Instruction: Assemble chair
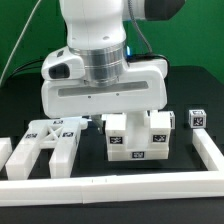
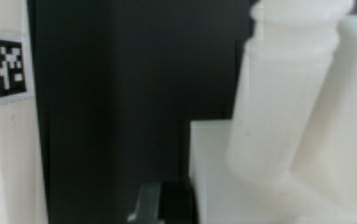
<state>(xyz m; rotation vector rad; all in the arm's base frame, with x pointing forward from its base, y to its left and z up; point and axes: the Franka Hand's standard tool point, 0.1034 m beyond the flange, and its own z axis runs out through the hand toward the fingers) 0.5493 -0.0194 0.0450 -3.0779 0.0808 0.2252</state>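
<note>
Early stage, by my reading: gripper (image 2: 157, 206), jaws together, sits at the notched block (image 1: 140, 136); slotted frame (image 1: 50, 142) and small cube (image 1: 197, 118) lie unjoined, most assembly left.

Backdrop (image 1: 20, 30) is just plain green, flat and pretty evenly lit. The desk (image 1: 25, 105) has a matte black top that eats most of the light, so you only get soft shadows on it. A long plain white border rail (image 1: 120, 186) runs along the near edge and turns up the exterior view's right side. Thin dark cables (image 1: 152, 45) loop across the green. The wrist view is mostly more of that black top (image 2: 122, 100).
</note>
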